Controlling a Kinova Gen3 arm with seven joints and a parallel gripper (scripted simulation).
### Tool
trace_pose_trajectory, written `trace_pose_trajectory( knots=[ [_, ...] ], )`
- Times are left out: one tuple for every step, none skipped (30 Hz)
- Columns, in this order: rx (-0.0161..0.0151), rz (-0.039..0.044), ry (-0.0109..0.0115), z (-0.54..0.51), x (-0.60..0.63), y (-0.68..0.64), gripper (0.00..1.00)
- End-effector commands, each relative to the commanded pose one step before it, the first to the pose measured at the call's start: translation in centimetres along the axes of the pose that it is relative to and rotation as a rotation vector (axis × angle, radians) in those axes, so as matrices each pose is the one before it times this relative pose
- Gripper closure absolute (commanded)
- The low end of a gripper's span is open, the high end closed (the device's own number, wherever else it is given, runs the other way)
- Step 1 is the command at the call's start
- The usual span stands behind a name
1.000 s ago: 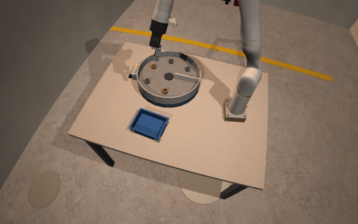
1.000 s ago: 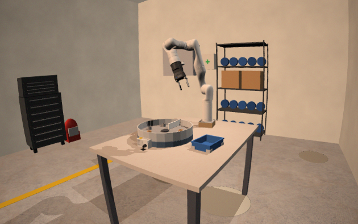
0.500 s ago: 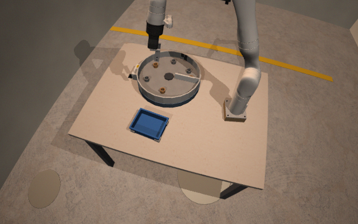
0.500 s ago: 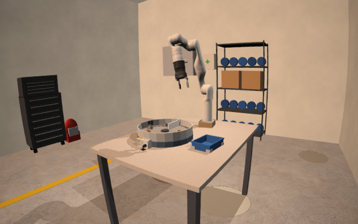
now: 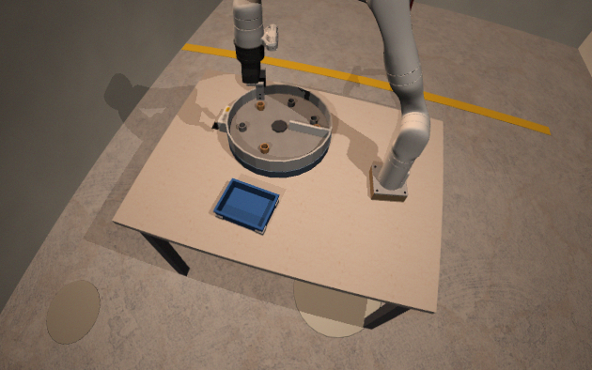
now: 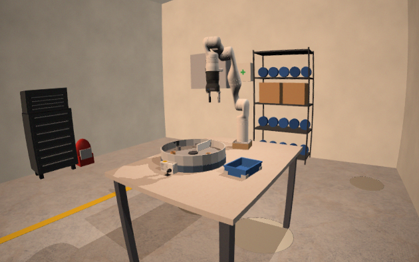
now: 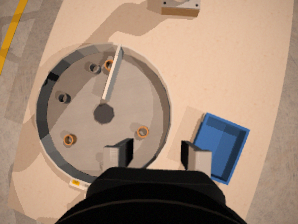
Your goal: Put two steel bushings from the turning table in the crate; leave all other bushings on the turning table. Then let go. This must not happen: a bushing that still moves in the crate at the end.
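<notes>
The round grey turning table (image 5: 279, 129) stands on the far half of the table top. In the top view, steel bushings lie on it at the left (image 5: 241, 126), the far side (image 5: 290, 101) and the right by the divider bar (image 5: 314, 119). Brass bushings lie at the far left (image 5: 260, 105) and the near side (image 5: 264, 148). The blue crate (image 5: 246, 205) sits empty in front of the turning table. My gripper (image 6: 213, 98) (image 5: 260, 88) hangs open and empty, high above the turning table's near-left rim. The wrist view shows the open fingers over the table (image 7: 104, 112) and the crate (image 7: 218, 145).
The arm's base (image 5: 389, 188) is bolted to the table's right side. A small white control box (image 6: 168, 167) sits against the turning table's rim. A shelf rack (image 6: 282, 100) stands behind the table, and a black tool cabinet (image 6: 48, 131) stands to the left.
</notes>
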State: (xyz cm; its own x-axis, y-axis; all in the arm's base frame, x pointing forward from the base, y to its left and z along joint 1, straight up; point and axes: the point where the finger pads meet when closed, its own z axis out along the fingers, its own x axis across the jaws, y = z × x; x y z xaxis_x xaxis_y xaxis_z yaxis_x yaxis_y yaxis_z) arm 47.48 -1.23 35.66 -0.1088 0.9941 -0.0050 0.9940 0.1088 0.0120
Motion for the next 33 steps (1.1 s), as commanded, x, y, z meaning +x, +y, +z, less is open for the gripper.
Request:
trace_pose_trajectory(
  knots=[
    [0.0066, -0.01814, 0.00345, 0.376, 0.837, 0.443, 0.0],
    [0.0, 0.0, 0.0, 0.0, 0.0, 0.0, 0.0],
    [0.0, 0.0, 0.0, 0.0, 0.0, 0.0, 0.0],
    [0.0, 0.0, 0.0, 0.0, 0.0, 0.0, 0.0],
    [0.0, 0.0, 0.0, 0.0, 0.0, 0.0, 0.0],
    [0.0, 0.0, 0.0, 0.0, 0.0, 0.0, 0.0],
    [0.0, 0.0, 0.0, 0.0, 0.0, 0.0, 0.0],
    [-0.00157, 0.00126, -0.00042, 0.5, -0.82, -0.75, 0.0],
    [0.00013, -0.00014, 0.00007, 0.586, -0.759, -0.714, 0.0],
    [0.00013, -0.00014, 0.00007, 0.586, -0.759, -0.714, 0.0],
    [0.00013, -0.00014, 0.00007, 0.586, -0.759, -0.714, 0.0],
    [0.00013, -0.00014, 0.00007, 0.586, -0.759, -0.714, 0.0],
    [0.0, 0.0, 0.0, 0.0, 0.0, 0.0, 0.0],
    [0.0, 0.0, 0.0, 0.0, 0.0, 0.0, 0.0],
    [0.0, 0.0, 0.0, 0.0, 0.0, 0.0, 0.0],
    [0.0, 0.0, 0.0, 0.0, 0.0, 0.0, 0.0],
    [0.0, 0.0, 0.0, 0.0, 0.0, 0.0, 0.0],
    [0.0, 0.0, 0.0, 0.0, 0.0, 0.0, 0.0],
    [0.0, 0.0, 0.0, 0.0, 0.0, 0.0, 0.0],
    [0.0, 0.0, 0.0, 0.0, 0.0, 0.0, 0.0],
    [0.0, 0.0, 0.0, 0.0, 0.0, 0.0, 0.0],
    [0.0, 0.0, 0.0, 0.0, 0.0, 0.0, 0.0],
    [0.0, 0.0, 0.0, 0.0, 0.0, 0.0, 0.0],
    [0.0, 0.0, 0.0, 0.0, 0.0, 0.0, 0.0],
    [0.00132, -0.00085, 0.00053, 0.643, -0.731, -0.697, 0.0],
    [0.00013, -0.00014, 0.00007, 0.586, -0.759, -0.714, 0.0],
    [0.00013, -0.00014, 0.00007, 0.586, -0.759, -0.715, 0.0],
    [0.00013, -0.00014, 0.00007, 0.586, -0.759, -0.715, 0.0],
    [0.00013, -0.00014, 0.00007, 0.586, -0.759, -0.715, 0.0],
    [0.0, 0.0, 0.0, 0.0, 0.0, 0.0, 0.0],
    [0.0, 0.0, 0.0, 0.0, 0.0, 0.0, 0.0],
    [0.0, 0.0, 0.0, 0.0, 0.0, 0.0, 0.0],
    [0.0, 0.0, 0.0, 0.0, 0.0, 0.0, 0.0]
  ],
)
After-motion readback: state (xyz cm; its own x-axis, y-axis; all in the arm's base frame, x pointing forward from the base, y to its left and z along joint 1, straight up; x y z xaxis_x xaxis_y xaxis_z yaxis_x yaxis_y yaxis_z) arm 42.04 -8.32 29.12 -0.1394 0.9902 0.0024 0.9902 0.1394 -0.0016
